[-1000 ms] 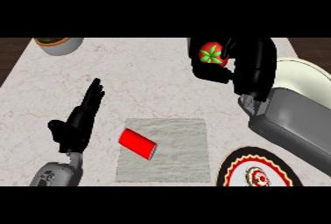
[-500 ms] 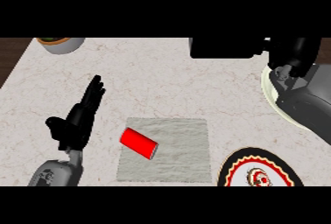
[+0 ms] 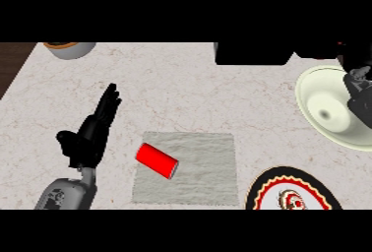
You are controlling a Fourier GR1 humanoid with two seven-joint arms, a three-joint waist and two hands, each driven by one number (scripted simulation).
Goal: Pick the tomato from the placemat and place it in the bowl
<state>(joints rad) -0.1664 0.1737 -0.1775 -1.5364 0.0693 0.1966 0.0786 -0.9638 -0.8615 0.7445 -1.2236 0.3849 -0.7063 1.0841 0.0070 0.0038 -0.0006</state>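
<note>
Resting at the lower left of the pale marbled tabletop (image 3: 196,93), the black left hand (image 3: 91,133) has its fingers straight and holds nothing. The black right hand (image 3: 357,86) shows only partly at the right edge, over the cream round bowl (image 3: 320,88); its finger state cannot be determined, and the tomato is not visible in this view. A red can (image 3: 157,160) lies on the grey cloth placemat (image 3: 200,170), with a dark patterned round plate (image 3: 291,194) just beside it.

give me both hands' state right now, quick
left hand: open, fingers straight, holding nothing, beside the placemat.
right hand: over the bowl at the right edge; cannot tell if open or shut.
</note>
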